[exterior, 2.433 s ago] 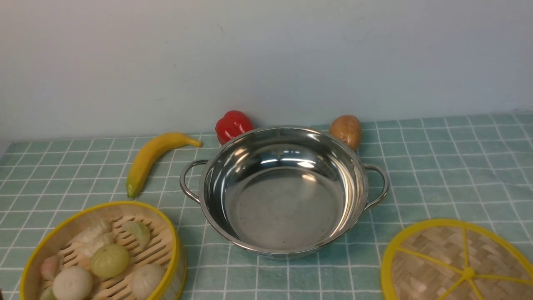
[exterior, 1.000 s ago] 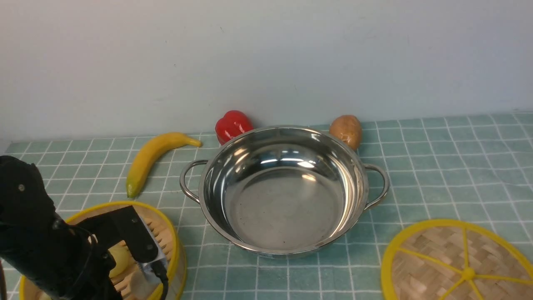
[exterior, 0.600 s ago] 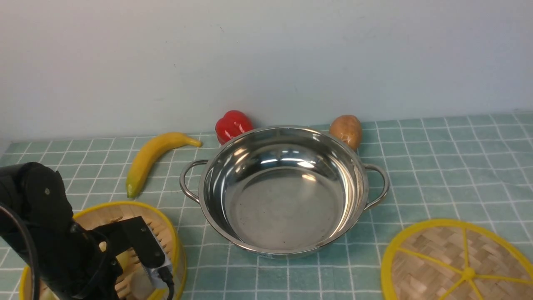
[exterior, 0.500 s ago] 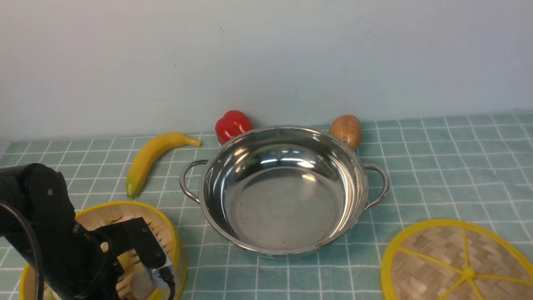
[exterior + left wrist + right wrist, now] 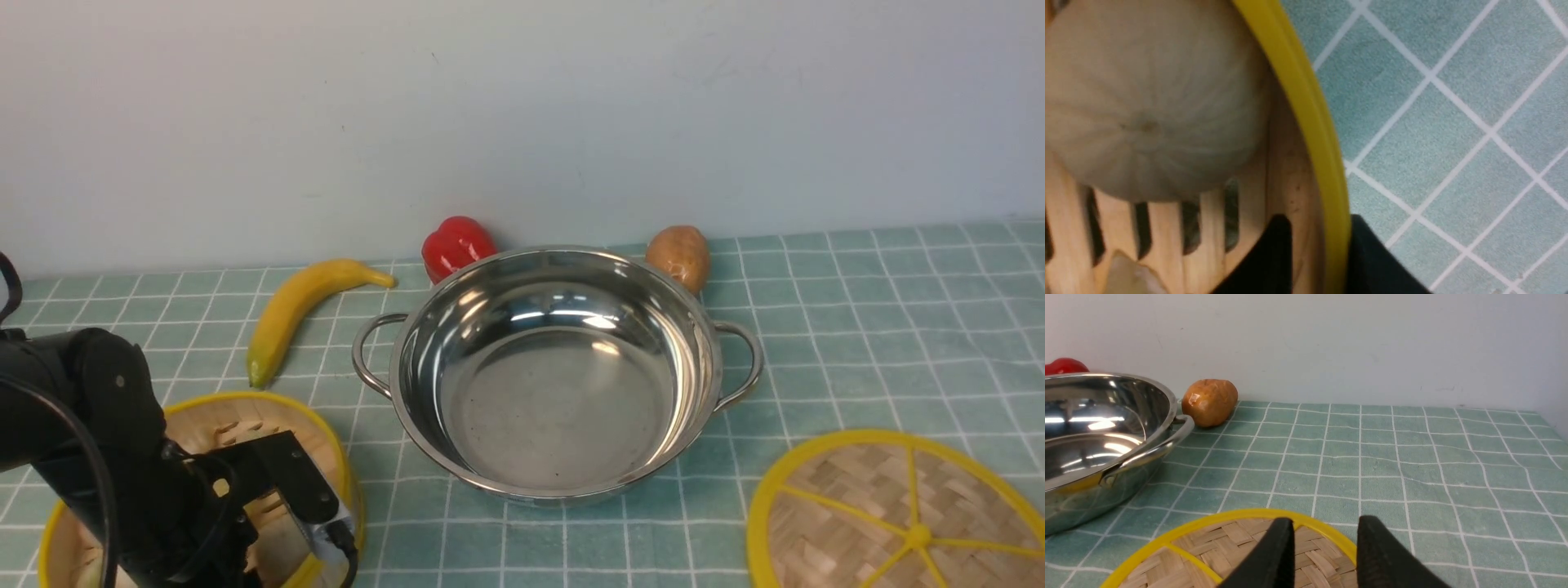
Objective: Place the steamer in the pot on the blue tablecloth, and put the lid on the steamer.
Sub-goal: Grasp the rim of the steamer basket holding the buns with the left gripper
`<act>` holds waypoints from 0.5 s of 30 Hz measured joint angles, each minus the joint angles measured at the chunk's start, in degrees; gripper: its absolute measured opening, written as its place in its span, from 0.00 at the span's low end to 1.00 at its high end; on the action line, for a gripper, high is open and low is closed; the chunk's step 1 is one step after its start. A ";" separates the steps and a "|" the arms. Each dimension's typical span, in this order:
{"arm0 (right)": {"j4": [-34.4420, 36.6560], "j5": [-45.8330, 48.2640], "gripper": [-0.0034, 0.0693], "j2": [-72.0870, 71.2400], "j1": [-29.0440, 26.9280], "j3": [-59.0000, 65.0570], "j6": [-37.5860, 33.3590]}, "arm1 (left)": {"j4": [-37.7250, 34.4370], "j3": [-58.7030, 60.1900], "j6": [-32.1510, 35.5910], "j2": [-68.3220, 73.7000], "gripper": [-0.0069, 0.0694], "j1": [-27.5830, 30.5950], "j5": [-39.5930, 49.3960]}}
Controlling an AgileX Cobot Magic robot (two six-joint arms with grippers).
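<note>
bamboo and yellow plastic: one round steamer point(image 5: 331, 445), at the near left of the scene, on the tablecloth point(image 5: 882, 327). pale wooden wall, slatted floor with dark gaps, bright yellow rim; partly covered by the black left arm point(image 5: 139, 457). contents, as far as seen: a large pale ribbed bun point(image 5: 1151, 106), rounded, with a small brownish centre, and a paler piece lying on the slats; the rest is hidden.

one left gripper point(image 5: 1321, 230), black, its jaws drawn narrow on the steamer's rim and wall, one finger inside and one outside.

one pot point(image 5: 563, 416), shiny stainless steel, wide and shallow, a looped handle at left and at right; placed mid-scene, right of the steamer and apart from it. upright, bare inside, with bright reflections.

one lid point(image 5: 865, 490), flat woven bamboo in light and tan strips, thick yellow rim, yellow spokes, small yellow knob; lying at the near right.

one right gripper point(image 5: 1325, 535), black, jaws part open, nothing between the fingertips.

one tablecloth, muted blue-green, white grid.

far side, left to right: one yellow banana point(image 5: 298, 310), greenish at one tip; one glossy red pepper point(image 5: 457, 247); one brown potato point(image 5: 680, 255), these last two just beside the pot. behind, a plain pale wall point(image 5: 522, 114).
</note>
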 joint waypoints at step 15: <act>0.00 0.00 0.38 0.00 0.00 0.00 0.00 | 4.26 -0.24 -4.51 -3.56 0.14 -0.20 0.99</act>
